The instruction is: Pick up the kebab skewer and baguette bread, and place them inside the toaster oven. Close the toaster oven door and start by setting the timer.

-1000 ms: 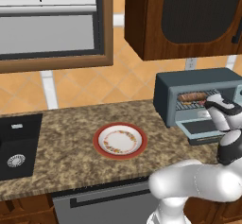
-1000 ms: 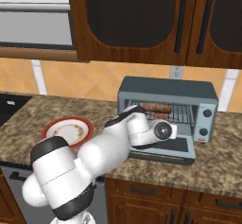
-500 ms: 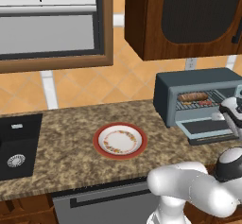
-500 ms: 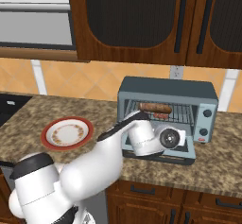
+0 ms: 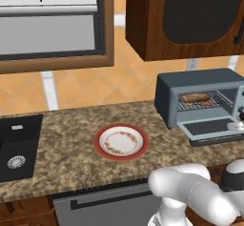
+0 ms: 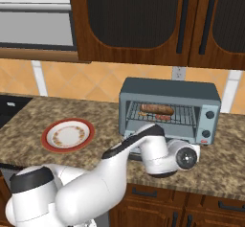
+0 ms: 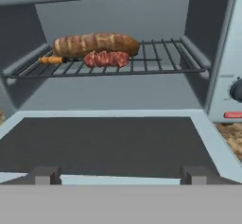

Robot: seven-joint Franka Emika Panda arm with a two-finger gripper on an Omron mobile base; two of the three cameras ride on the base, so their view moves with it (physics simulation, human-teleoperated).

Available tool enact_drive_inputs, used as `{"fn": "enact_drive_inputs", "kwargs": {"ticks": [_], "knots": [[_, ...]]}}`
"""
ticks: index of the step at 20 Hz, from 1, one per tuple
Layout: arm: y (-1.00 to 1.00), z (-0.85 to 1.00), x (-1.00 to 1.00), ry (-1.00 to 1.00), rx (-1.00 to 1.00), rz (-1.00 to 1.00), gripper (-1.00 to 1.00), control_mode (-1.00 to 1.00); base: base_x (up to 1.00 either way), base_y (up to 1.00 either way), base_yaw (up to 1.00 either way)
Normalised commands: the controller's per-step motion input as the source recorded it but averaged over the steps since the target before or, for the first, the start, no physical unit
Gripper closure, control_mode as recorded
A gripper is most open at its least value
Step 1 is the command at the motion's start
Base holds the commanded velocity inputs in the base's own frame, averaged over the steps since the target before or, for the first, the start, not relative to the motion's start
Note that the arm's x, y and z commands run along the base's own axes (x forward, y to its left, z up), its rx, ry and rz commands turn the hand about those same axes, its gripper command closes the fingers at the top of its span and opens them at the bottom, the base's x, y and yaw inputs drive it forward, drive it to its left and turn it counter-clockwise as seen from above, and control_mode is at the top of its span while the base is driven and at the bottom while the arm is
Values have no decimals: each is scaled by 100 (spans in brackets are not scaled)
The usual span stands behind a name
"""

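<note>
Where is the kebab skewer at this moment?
The kebab skewer lies on the wire rack inside the toaster oven, just in front of the baguette bread, toward the rack's left in the hand view.

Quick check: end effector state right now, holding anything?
End effector: open and empty, low in front of the dropped toaster oven door.

Toaster oven [image 6: 170, 108] mouth open, door [image 7: 108, 145] dropped flat in front, bare glass, free approach over it. Wire rack [image 7: 165, 57]: left and middle taken by baguette bread [image 7: 96, 43] with kebab skewer [image 7: 94, 58] just in front of it; right part of rack bare. Low roof above rack. Desk [image 5: 71, 148] left of oven open apart from plate [image 5: 120, 142]; sink [image 5: 16, 146] at far left.
</note>
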Motion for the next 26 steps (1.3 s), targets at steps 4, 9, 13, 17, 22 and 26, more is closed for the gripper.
{"fn": "enact_drive_inputs", "kwargs": {"ticks": [4, 9, 13, 17, 22, 26], "knots": [[-14, -9, -19, 0, 0, 7, -100, -100, 0, 0, 0], [-17, -19, -12, 0, 0, 6, -100, -100, 0, 0, 0], [-14, -30, -16, 0, 0, 6, -100, -100, 0, 0, 0], [-18, -33, -17, -2, 0, 6, -100, -100, 0, 0, 0], [-12, -32, -3, -5, 0, 4, -100, -100, 0, 0, 0], [-23, -29, 0, -10, 1, 6, -100, -100, 0, 0, 0]]}}
